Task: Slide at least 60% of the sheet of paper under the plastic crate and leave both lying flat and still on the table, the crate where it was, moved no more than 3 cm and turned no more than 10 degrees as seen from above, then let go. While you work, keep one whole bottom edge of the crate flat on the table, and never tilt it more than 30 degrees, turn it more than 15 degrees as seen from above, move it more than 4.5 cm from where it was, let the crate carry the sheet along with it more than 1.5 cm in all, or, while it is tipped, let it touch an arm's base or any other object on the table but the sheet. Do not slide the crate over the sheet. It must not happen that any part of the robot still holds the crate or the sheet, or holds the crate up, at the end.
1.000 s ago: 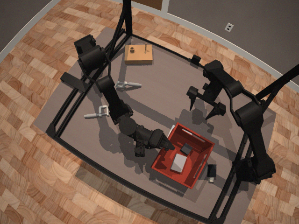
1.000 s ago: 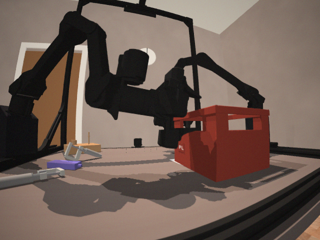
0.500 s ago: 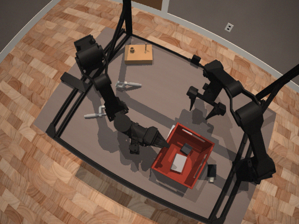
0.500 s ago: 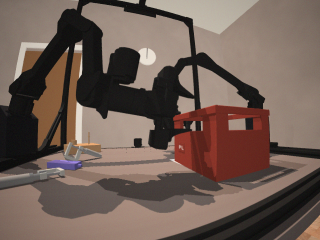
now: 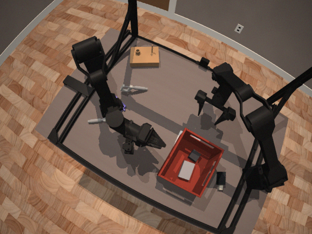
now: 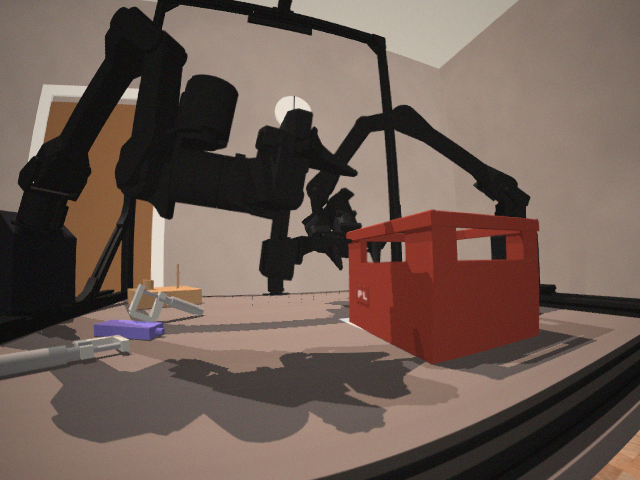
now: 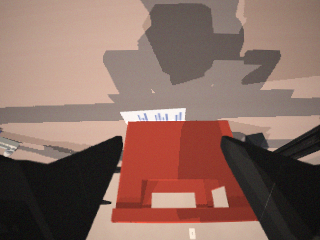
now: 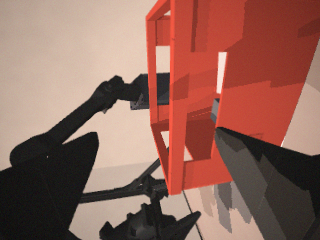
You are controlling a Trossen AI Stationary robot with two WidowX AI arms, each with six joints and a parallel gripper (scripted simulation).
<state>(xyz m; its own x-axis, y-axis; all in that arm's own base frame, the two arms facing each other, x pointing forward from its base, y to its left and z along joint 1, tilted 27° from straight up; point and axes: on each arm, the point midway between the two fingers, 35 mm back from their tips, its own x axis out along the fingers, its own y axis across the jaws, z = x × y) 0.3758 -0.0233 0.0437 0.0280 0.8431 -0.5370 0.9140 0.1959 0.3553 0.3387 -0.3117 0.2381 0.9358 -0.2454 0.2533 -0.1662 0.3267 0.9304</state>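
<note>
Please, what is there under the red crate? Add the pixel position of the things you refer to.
A white sheet point(image 5: 178, 137) point(image 6: 347, 321) point(image 7: 131, 116) pokes out at one side of the red crate point(image 5: 179, 185) point(image 6: 485, 299) point(image 7: 155, 150) point(image 8: 270, 75) and seems to continue beneath. The crate covers the rest; how far it reaches, I cannot tell.

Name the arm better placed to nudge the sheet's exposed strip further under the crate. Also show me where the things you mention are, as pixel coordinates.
Right, I'd judge. Its open pincer point(image 5: 163, 146) point(image 6: 343, 168) point(image 8: 157, 131) faces the crate point(image 5: 179, 185) point(image 6: 485, 299) point(image 7: 155, 150) point(image 8: 270, 75) side where the sheet point(image 5: 178, 138) point(image 6: 350, 322) point(image 7: 152, 115) pokes out. The left pincer point(image 5: 207, 119) point(image 6: 357, 264) point(image 7: 171, 141) hangs off an adjacent side.
</note>
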